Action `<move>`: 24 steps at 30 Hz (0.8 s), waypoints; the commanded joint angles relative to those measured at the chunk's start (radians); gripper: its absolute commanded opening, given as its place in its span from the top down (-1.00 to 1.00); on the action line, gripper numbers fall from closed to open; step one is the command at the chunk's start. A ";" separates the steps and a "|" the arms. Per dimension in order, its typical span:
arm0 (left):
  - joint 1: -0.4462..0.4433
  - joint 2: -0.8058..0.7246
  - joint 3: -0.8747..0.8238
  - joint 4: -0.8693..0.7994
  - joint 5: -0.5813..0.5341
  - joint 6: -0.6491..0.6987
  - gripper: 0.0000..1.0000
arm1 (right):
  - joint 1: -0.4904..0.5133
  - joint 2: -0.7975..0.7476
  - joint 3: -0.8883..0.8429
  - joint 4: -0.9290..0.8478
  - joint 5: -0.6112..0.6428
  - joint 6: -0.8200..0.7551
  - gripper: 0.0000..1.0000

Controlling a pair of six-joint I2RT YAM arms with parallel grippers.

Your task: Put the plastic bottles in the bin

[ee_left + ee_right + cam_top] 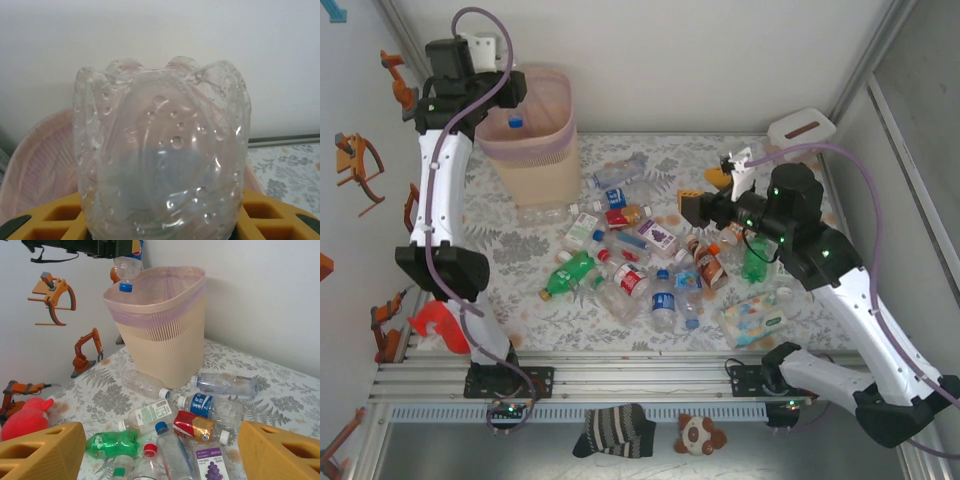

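Note:
My left gripper [503, 98] is shut on a clear plastic bottle [161, 150] and holds it cap down over the bin [532, 150]. The bottle's blue cap [126, 287] hangs just inside the pink-lined rim [150, 287]. The bottle's base blocks most of the left wrist view between the orange fingers [47, 220]. Several more plastic bottles [632, 250] lie scattered on the patterned table in front of the bin, among them a green one [112, 444]. My right gripper [160, 455] hovers open above this pile with nothing between its fingers, and it also shows from above [692, 207].
A pastel wipes pack [755, 318] lies at the front right. A white tissue box [801, 127] sits in the far right corner. A red plush toy [25, 417] lies by the left wall under orange toy excavators [86, 352]. A striped sock [615, 430] lies beyond the near rail.

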 commanded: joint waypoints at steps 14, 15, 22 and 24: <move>0.010 0.274 0.176 -0.084 -0.031 0.073 0.04 | 0.004 -0.081 0.010 -0.046 0.072 -0.016 -0.57; 0.010 0.285 0.176 -0.106 -0.033 0.078 0.04 | 0.004 -0.076 0.012 -0.043 0.068 -0.017 -0.58; 0.010 0.353 0.158 -0.202 -0.081 0.109 0.04 | 0.004 -0.018 0.039 -0.024 0.028 -0.023 -0.58; 0.010 0.372 0.157 -0.213 -0.097 0.122 0.04 | 0.004 -0.003 0.046 -0.016 0.016 -0.020 -0.58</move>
